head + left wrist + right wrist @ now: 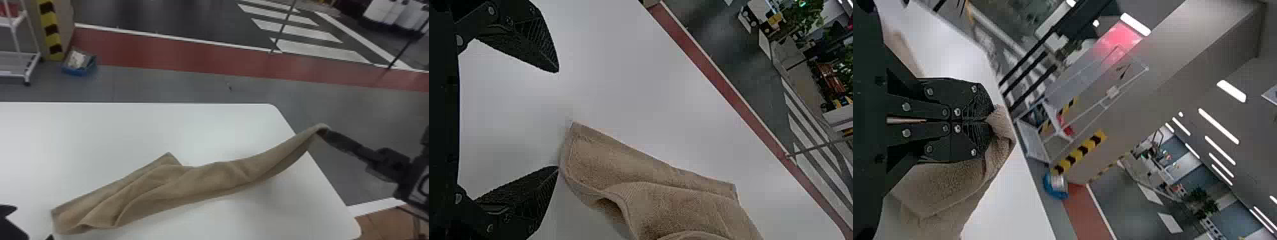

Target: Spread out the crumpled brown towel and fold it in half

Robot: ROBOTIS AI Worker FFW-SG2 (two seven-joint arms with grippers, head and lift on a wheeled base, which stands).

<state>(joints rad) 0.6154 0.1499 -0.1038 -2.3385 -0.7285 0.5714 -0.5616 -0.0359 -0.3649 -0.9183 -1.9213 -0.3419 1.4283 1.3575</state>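
Note:
The brown towel (204,182) stretches across the table in loose lengthwise folds, its left end lying flat and its right end lifted over the table's right edge. My right gripper (326,131) holds that raised end. In the right wrist view my right gripper (989,120) is shut on a bunched bit of the towel (948,190). My left gripper (24,223) is at the bottom left of the head view, just left of the towel's flat end. Seen from the left wrist, my left gripper (558,120) stands open, one fingertip close beside a corner of the towel (604,157).
The white table (95,137) has a slanting right edge beneath the lifted towel. Beyond it on the floor are a blue bin (79,65), a white wheeled rack (19,54) and a yellow-black striped pillar (51,30).

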